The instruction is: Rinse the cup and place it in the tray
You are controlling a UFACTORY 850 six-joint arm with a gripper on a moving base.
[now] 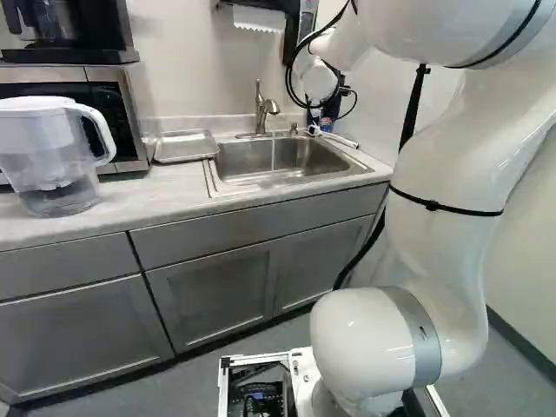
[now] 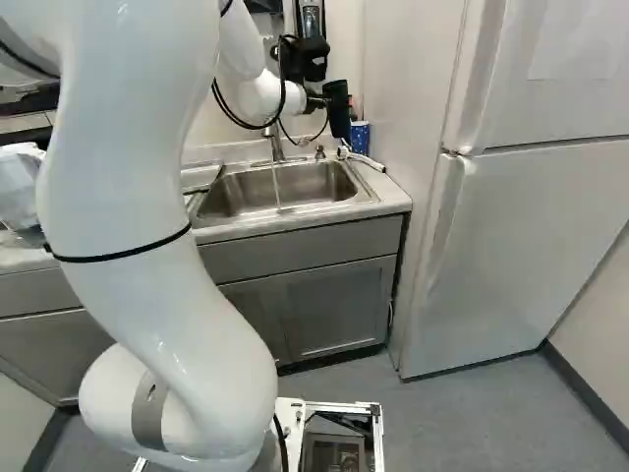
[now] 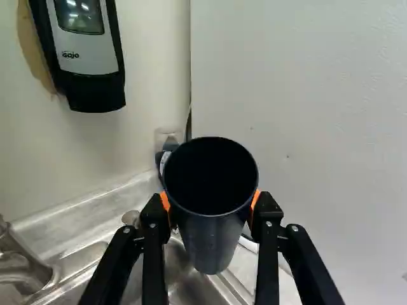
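Observation:
In the right base view my gripper (image 2: 316,101) is above the sink's far right corner, holding a dark cup (image 2: 339,110). The wrist view has the gripper (image 3: 210,206) shut on the black cup (image 3: 211,238), an orange pad against each side; its dark open mouth shows, the inside too dark to make out. The faucet (image 1: 263,109) stands behind the metal sink (image 1: 228,163), and a thin line, seemingly running water, drops from its spout. On the counter left of the sink lies the metal tray (image 1: 186,148), no cup on it.
A water pitcher (image 1: 54,156) stands on the counter (image 1: 148,195) near a microwave (image 1: 130,130). The soap dispenser (image 3: 89,54) hangs on the wall. A blue container (image 2: 361,138) and white hose (image 2: 366,160) are at the sink's right, beside the fridge (image 2: 491,246).

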